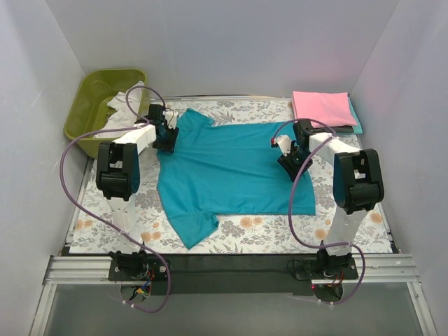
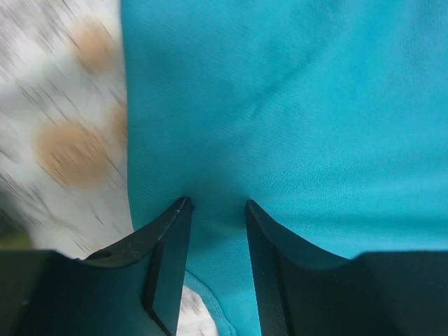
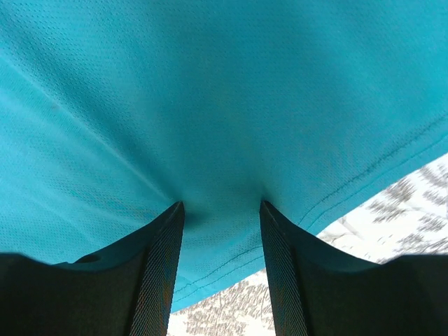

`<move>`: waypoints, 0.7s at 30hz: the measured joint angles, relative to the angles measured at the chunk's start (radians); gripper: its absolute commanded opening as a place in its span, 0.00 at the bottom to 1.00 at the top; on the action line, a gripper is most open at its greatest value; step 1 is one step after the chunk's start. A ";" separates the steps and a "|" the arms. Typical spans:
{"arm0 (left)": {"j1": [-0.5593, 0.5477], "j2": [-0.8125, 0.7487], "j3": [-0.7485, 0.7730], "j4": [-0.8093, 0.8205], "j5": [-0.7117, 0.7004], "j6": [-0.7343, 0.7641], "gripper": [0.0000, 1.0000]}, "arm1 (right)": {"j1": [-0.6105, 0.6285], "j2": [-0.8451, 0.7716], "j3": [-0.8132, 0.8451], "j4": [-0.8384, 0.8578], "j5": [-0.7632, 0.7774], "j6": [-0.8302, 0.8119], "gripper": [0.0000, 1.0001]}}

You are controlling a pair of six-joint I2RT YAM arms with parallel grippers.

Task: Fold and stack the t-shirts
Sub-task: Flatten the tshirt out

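Top camera first. The teal t-shirt [image 1: 231,171] is spread out flat in the middle of the floral table cloth [image 1: 266,234]. Its collar end is toward my left side and its hem toward my right, with 1 sleeve pointing at the back wall and the other toward my bases. My left gripper [image 1: 168,142] is down on the collar end, close to the back sleeve. My right gripper [image 1: 292,166] is down on the opposite edge, at the hem. From up here I honestly can't tell how wide either pair of jaws is.

The pink t-shirt [image 1: 320,107] sits folded in the back right corner on top of another folded bluish one [image 1: 358,124], well apart from both my grippers. The olive tub [image 1: 91,112] is at the back left, with some white cloth [image 1: 126,100] draped over its rim.

Left wrist camera: my left gripper [image 2: 217,204] has its jaws partway closed. There's only a narrow gap between the fingers [image 2: 168,245], and that gap is full of teal t-shirt [image 2: 280,105]. So I've got my parted fingers over it right by its edge, with blurry table cloth [image 2: 63,140] just past that edge.

Right wrist camera: pretty much the same deal. My right gripper [image 3: 222,204] has its jaws partly closed with a slightly wider gap between the fingers [image 3: 157,266]. The teal t-shirt [image 3: 210,84] lies beneath them, wrinkles fan out from the tips, and the stitched hem runs just beside me. Table cloth [image 3: 399,210] shows beyond the hem.
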 measured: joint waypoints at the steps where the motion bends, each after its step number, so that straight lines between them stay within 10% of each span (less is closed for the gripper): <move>1: 0.009 0.027 0.041 0.000 0.003 0.009 0.41 | 0.000 0.010 0.013 0.005 -0.004 0.004 0.47; 11: 0.031 -0.125 0.013 -0.105 0.117 0.037 0.51 | 0.002 -0.121 0.051 -0.025 -0.054 0.037 0.49; 21: -0.018 -0.445 -0.297 -0.129 0.157 0.064 0.48 | 0.003 -0.174 -0.081 -0.037 -0.048 0.000 0.29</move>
